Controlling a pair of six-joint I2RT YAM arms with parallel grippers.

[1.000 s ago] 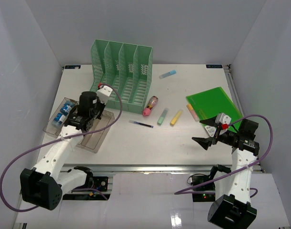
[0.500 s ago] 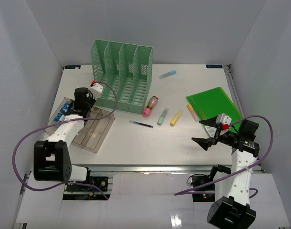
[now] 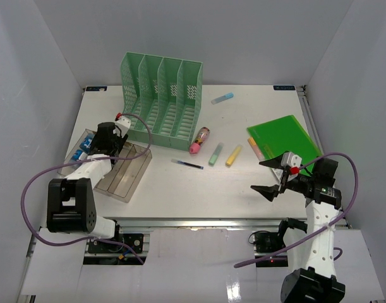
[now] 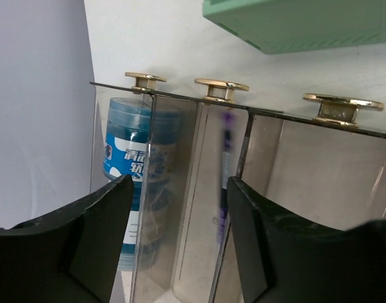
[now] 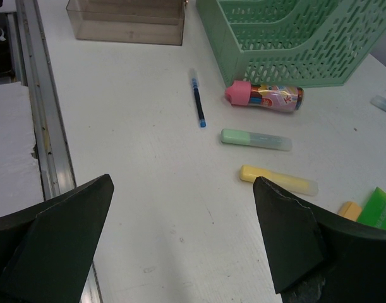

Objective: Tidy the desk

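Left gripper (image 3: 107,140) hangs over the far end of the clear tray (image 3: 127,180), its jaws parted and holding nothing; the left wrist view shows both fingers (image 4: 98,214) apart above the tray's dividers. Right gripper (image 3: 259,175) stands wide open and grips nothing, above bare tabletop.

Both work over the desk (image 3: 180,189), which fills the floor of the walled booth, with its metal rail (image 3: 199,220) along the near edge. The widest open room lies in the near middle, between the tray and the right gripper.

Compared with a second ago, the left gripper has drawn back toward the tray's far left corner and its jaws have spread; the right gripper has barely shifted.

Inside the tray, a blue-labelled container (image 4: 132,158) lies in the left compartment and a purple pen (image 4: 225,154) in the middle one. The mint-green file rack (image 3: 161,95) stands just behind the tray, close to the left arm. A blue pen (image 3: 187,165), a pink-capped bottle (image 3: 199,140), a green highlighter (image 3: 215,154) and a yellow highlighter (image 3: 234,155) lie loose mid-desk. A blue highlighter (image 3: 222,98) sits farther back, and a green folder (image 3: 284,136) lies just beyond the right gripper.
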